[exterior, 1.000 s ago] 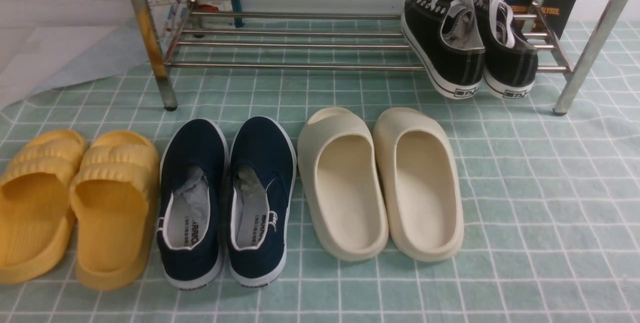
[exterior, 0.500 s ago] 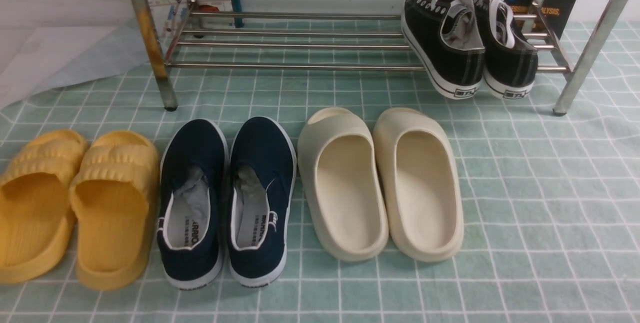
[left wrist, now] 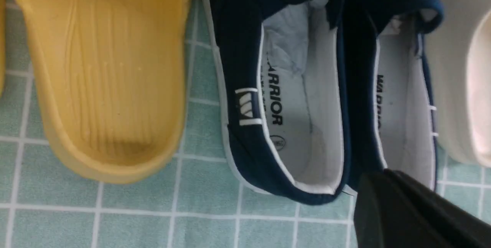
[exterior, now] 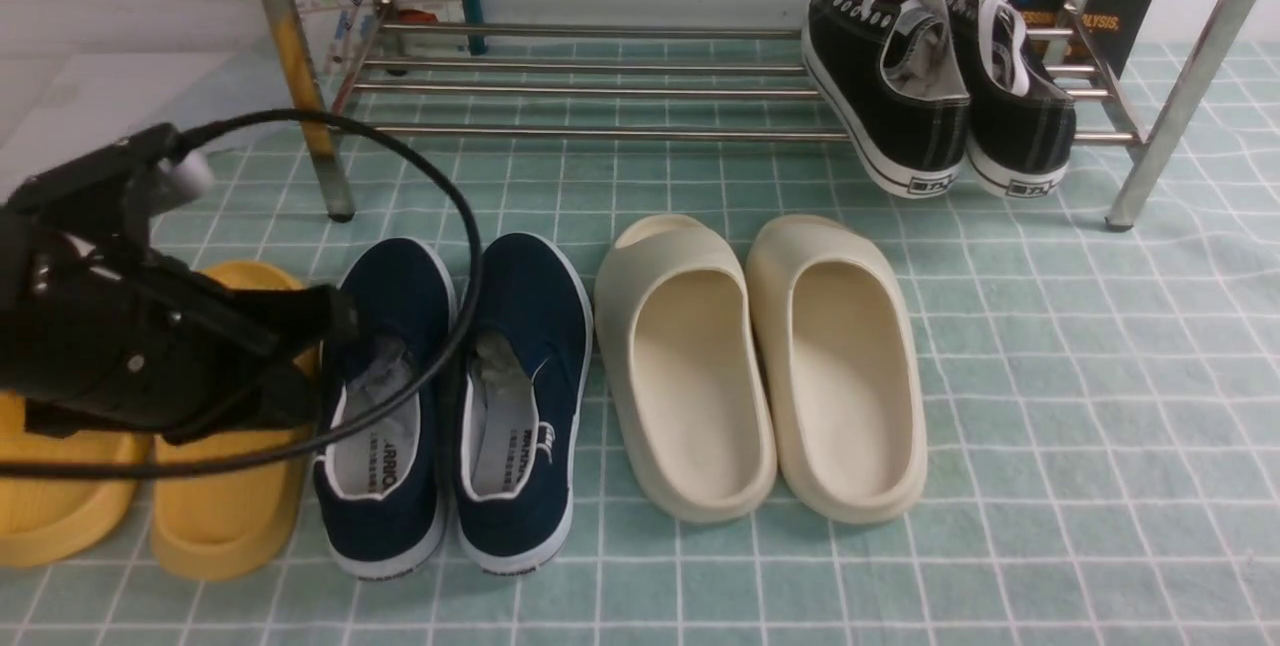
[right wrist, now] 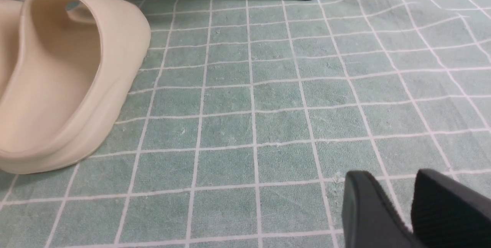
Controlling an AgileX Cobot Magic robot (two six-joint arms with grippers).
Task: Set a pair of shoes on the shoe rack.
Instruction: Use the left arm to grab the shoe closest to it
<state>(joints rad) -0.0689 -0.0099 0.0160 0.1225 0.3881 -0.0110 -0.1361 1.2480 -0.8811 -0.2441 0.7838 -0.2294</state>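
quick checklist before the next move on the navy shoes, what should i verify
1. Navy slip-on shoes upright, side by side on the checked cloth: ok.
2. Shoe rack lower rails free to the left of the black lace-up sneakers: ok.
3. Left gripper ready to grasp: not ok, it is shut and holds nothing.
4. Right gripper open: ok, but it is over bare cloth beside a cream slide, away from the navy pair.
5. Left arm's cable clear of the shoes: cannot tell; it loops across them in the front view.
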